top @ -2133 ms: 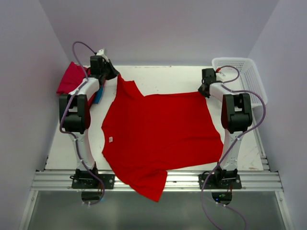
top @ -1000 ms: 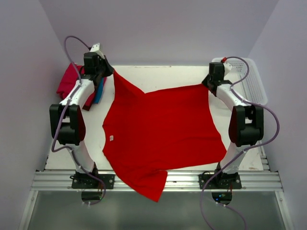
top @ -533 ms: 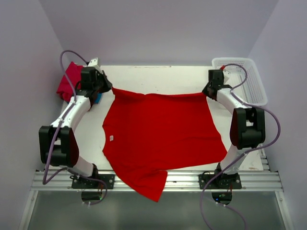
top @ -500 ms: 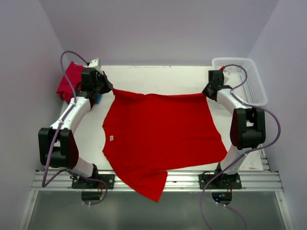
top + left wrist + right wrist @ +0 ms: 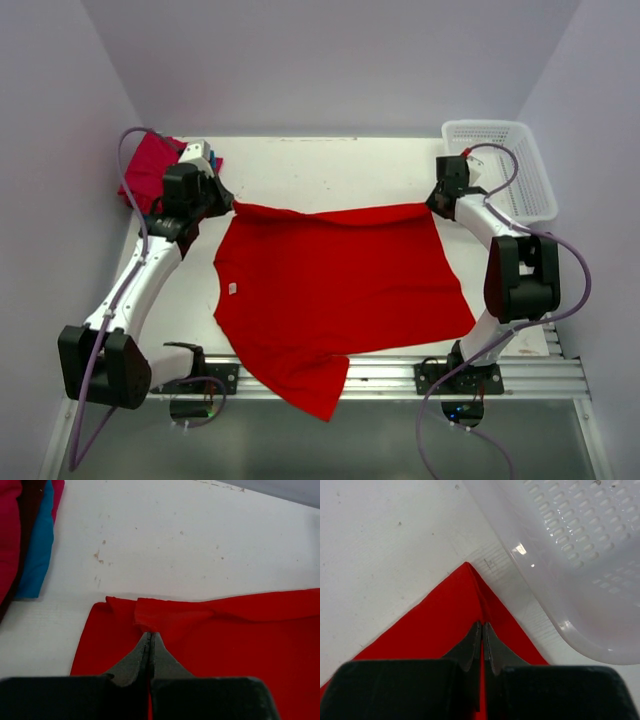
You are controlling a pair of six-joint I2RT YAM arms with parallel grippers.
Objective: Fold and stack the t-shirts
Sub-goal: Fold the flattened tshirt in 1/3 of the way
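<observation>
Red cotton all over the middle of the desk (image 5: pixel 330 165). The big red t-shirt (image 5: pixel 340 290) lies mostly flat, and one part of it droops off the near edge over the rail. The left end effector (image 5: pixel 150 639) is pinched tight on the far-left corner of the shirt, where a small lip of cloth is turned over just past its tips. The right end effector (image 5: pixel 483 628) is clamped the same way on the far-right corner, just beside the white basket (image 5: pixel 490 126).

My read is that this is the first fold, far edge coming toward the near one. To do it well, I'd move both corners at the same pace and keep the edge between them taut, because it already shows a soft roll. I'd also stay low so the cloth lays over itself instead of ballooning. The dangling bit at the near edge will spoil the alignment if it's ignored. I can't tell from the wrist view whether the left pinch has one layer or two, so a slip there is possible.

Pose-wise, the left arm is bent sharply, with its elbow swung out to the left of its base. The right arm stands with its elbow up and its forearm reaching to the far left.

The crimson-pink shirt (image 5: pixel 150 170) and teal-blue shirt (image 5: pixel 37 545) sit at the far left (waiting their turn, I guess).
</observation>
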